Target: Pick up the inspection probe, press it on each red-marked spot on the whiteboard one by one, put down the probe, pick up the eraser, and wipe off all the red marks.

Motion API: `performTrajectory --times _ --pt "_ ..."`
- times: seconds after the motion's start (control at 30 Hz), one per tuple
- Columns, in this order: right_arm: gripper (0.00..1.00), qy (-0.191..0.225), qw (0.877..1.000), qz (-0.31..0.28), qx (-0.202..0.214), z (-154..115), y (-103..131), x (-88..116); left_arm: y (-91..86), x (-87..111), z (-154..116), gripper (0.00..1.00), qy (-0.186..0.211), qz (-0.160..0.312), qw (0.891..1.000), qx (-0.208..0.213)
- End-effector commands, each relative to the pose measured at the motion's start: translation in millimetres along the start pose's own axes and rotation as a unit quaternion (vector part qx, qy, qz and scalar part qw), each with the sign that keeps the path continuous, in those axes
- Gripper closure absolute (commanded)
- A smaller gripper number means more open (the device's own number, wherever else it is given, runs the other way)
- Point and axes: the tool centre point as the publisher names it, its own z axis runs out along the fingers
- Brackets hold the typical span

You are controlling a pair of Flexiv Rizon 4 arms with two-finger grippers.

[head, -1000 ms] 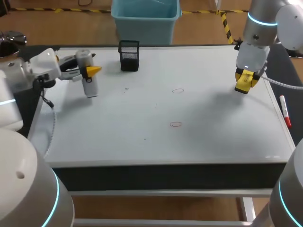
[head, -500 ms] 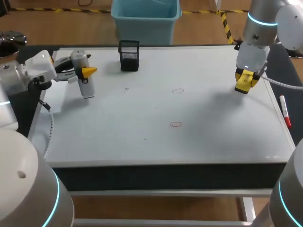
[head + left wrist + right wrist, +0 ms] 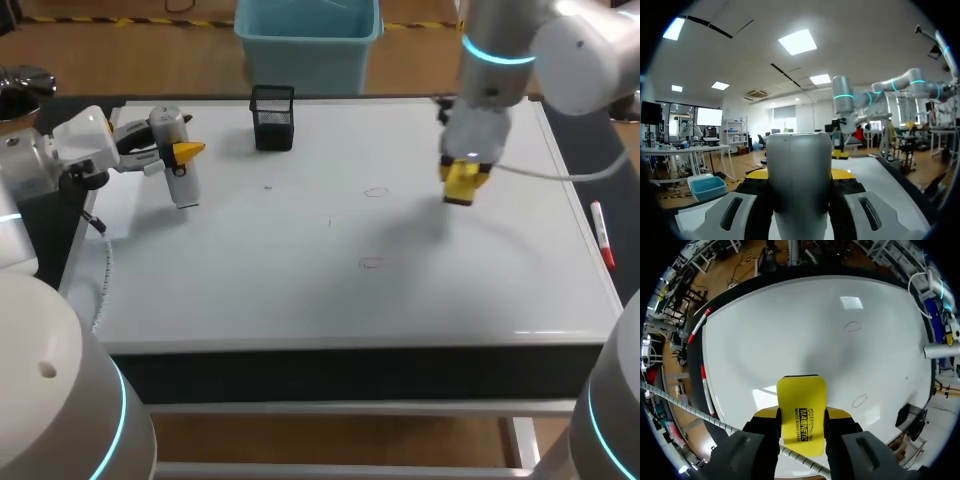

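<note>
Eraser (image 3: 801, 412) clamped from two sides between the yellow fingertips of the right gripper (image 3: 462, 183), held above the whiteboard (image 3: 300, 290) towards its far right. Just to the left of it lies the far red mark (image 3: 376, 192); the near red mark (image 3: 371, 263) sits left and nearer. The right arm is much the closer to both, so the wipe looks to call for a drop and a leftward sweep. At the far left, the left gripper (image 3: 180, 152) is closed around the inspection probe (image 3: 178, 175), nearly upright and well apart from the marks.
</note>
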Motion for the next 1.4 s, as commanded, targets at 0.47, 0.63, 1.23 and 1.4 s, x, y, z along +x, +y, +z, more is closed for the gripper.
performTrajectory --times 0.47,0.63,1.23,1.4 --pt "1.0 0.018 0.994 -0.112 -0.006 12.6 32.4 -115.1 0.5 -0.6 0.6 1.0 0.0 0.001 1.0 0.002" --pt "1.0 0.028 0.992 -0.12 -0.009 20.8 29.9 -131.5 0.5 -0.6 0.6 1.0 0.0 0.001 1.0 0.002" --pt "1.0 0.035 0.99 -0.132 -0.021 51.3 4.1 -134.6 0.5 -0.6 0.6 1.0 0.0 0.001 1.0 0.002" --pt "1.0 0.03 0.99 -0.132 -0.024 55.1 -0.7 -134.2 0.5 -0.6 0.6 1.0 0.0 0.001 1.0 0.002"
